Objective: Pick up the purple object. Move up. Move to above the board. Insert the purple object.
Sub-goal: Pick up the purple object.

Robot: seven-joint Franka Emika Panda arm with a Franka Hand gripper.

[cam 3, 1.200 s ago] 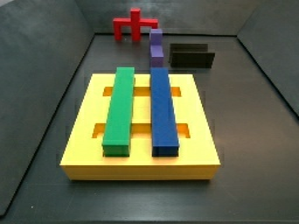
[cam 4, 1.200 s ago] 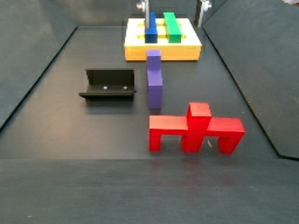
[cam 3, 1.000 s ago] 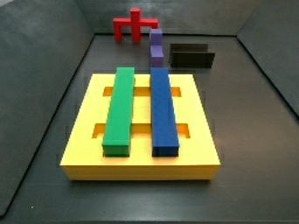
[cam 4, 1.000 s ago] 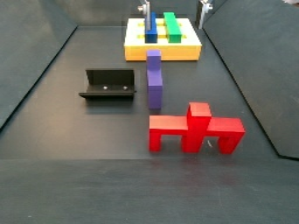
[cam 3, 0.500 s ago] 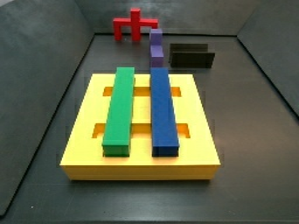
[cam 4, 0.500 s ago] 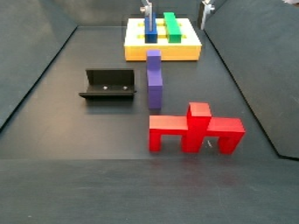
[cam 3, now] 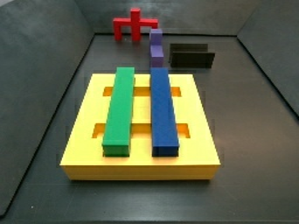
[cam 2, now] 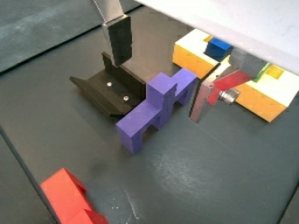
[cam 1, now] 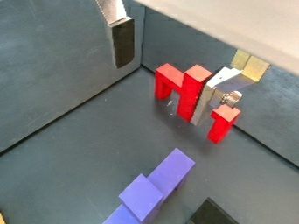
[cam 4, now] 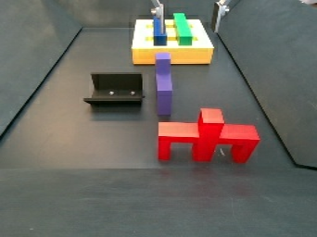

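Hovering above the floor, my gripper point(cam 2: 163, 61) hung spread, empty.
Purple object point(cam 2: 152, 107) looked rigid, light; I judged its raised stem, fixture point(cam 2: 108, 90) at nine o'clock, the best hold.

Even, soft lighting; sharp pictures, faint shadows, no glare.

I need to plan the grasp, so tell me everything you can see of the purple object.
The purple object is a matte, plastic-looking block: a bar with a raised stem and notched legs, seen in a wrist view. It stands on the dark floor between the fixture and the red piece, apart from both. The gripper hangs open above, not touching it.
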